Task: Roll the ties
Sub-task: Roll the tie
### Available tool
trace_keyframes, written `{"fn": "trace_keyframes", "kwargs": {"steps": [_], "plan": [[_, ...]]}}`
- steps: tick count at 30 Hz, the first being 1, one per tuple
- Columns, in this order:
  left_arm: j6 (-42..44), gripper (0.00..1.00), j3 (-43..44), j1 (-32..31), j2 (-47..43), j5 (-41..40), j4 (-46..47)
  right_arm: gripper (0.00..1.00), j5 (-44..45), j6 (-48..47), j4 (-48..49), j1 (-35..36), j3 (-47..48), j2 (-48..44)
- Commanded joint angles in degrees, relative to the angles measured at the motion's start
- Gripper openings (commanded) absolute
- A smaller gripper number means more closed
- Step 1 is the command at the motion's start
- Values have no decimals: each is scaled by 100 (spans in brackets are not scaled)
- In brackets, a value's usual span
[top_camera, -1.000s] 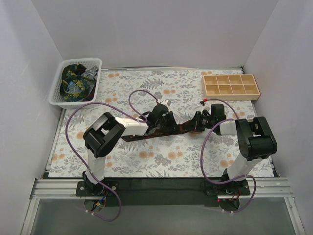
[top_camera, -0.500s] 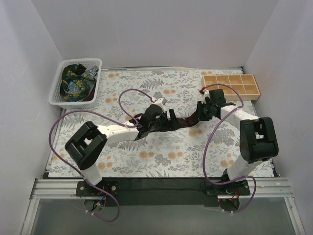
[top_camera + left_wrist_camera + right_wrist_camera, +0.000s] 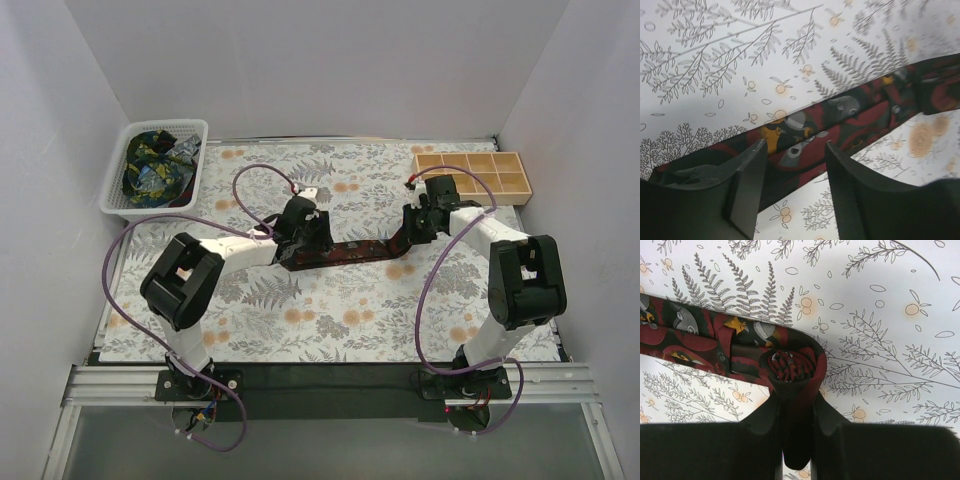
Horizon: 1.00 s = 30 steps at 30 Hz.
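there, across the middle of the floral-covered bench (image 3: 300,320), a maroon tie (image 3: 350,250) lies stretched in a nearly straight band from left to right, printed with grey and yellow figures. its right end is wound into a small tight roll (image 3: 790,365), seen end-on from the right wrist, spiral layers showing. the right fingers (image 3: 765,420) are clenched on that roll, one on each side, with a fold of fabric running down between them. the unrolled length leads off leftward, flat on the bench. at the tie's left part, the left fingers (image 3: 747,190) stand released, spread apart, with the flat tie passing under the gap between them; whether their tips touch the cloth cannot be told. at the far left corner sits a white plastic basket (image 3: 118,180) holding a heap of other ties (image 3: 150,170), dark with blue, green and yellow prints. at the far right rests a wooden compartment tray (image 3: 480,197), just beyond the right arm's wrist.
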Motion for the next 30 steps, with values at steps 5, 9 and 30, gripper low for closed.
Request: {"fn": "trace_keyframes", "kwargs": {"steps": [5, 9, 30], "plan": [[258, 41, 259, 109, 301, -186, -577, 1, -32, -151, -159, 16, 274, 61], [91, 39, 22, 109, 231, -239, -701, 1, 107, -19, -150, 16, 301, 52], [-366, 35, -1121, 135, -823, 271, -1097, 1, 2021, 210, -607, 525, 916, 412]]}}
